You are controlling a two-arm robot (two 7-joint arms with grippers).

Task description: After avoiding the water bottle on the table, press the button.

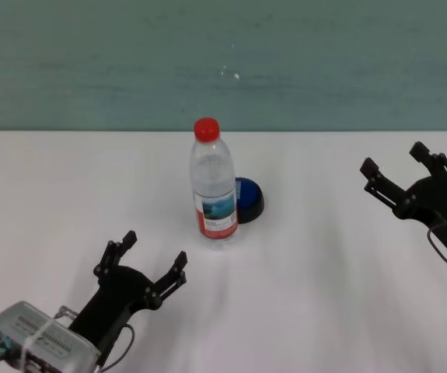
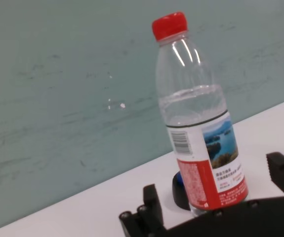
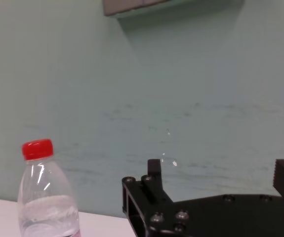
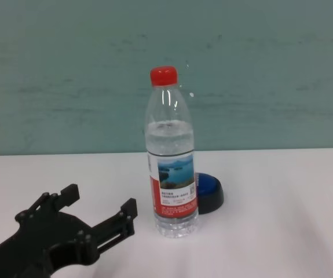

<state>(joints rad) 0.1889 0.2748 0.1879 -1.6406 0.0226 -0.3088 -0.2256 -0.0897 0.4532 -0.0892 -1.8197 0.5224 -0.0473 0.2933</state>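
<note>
The water bottle (image 1: 213, 189) stands upright mid-table, red cap on top; it also shows in the left wrist view (image 2: 201, 123), the right wrist view (image 3: 45, 197) and the chest view (image 4: 172, 156). The blue button (image 1: 247, 200) sits on the table (image 1: 332, 280) just behind and to the right of the bottle, partly hidden by it; it also shows in the chest view (image 4: 209, 194) and the left wrist view (image 2: 179, 186). My left gripper (image 1: 153, 260) is open, near and to the left of the bottle. My right gripper (image 1: 394, 167) is open, raised at the far right.
A teal wall (image 1: 223, 62) runs behind the table's far edge. Bare white tabletop lies between the button and my right gripper, and in front of the bottle.
</note>
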